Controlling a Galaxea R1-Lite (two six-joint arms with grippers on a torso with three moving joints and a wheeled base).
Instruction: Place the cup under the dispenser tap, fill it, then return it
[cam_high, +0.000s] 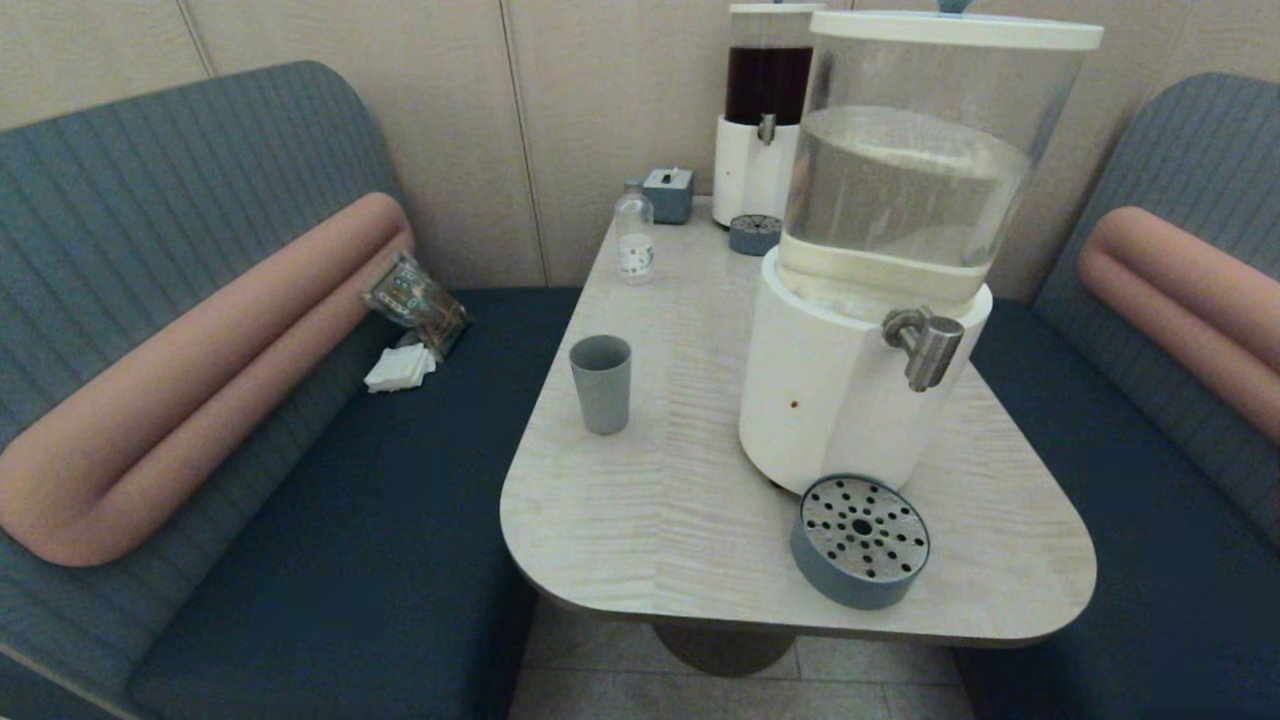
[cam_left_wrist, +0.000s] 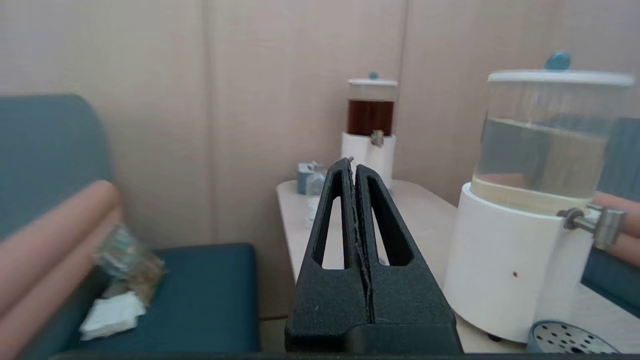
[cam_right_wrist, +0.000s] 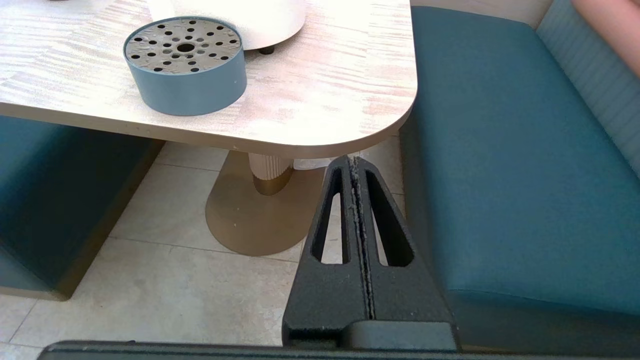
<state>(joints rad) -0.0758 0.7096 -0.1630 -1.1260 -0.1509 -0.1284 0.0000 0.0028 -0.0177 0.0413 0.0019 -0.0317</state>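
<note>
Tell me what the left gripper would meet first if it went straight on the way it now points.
Probably the small bottle at the table's far end: the shut left gripper points just beside it. Depth is unclear, so it might pass it and reach the wall.

No readable text, brand, number or sign anywhere. Small clear bottle (cam_high: 634, 240) has a white label with dark marks, too small to read. Printed packet (cam_high: 415, 300) on the bench seat shows a busy pattern, nothing legible. Grey-blue cup (cam_high: 601, 383), clear-tank dispenser (cam_high: 880, 260), dark-liquid dispenser (cam_high: 765, 110) and both drip trays carry no markings. Neither wrist view shows lettering.
</note>
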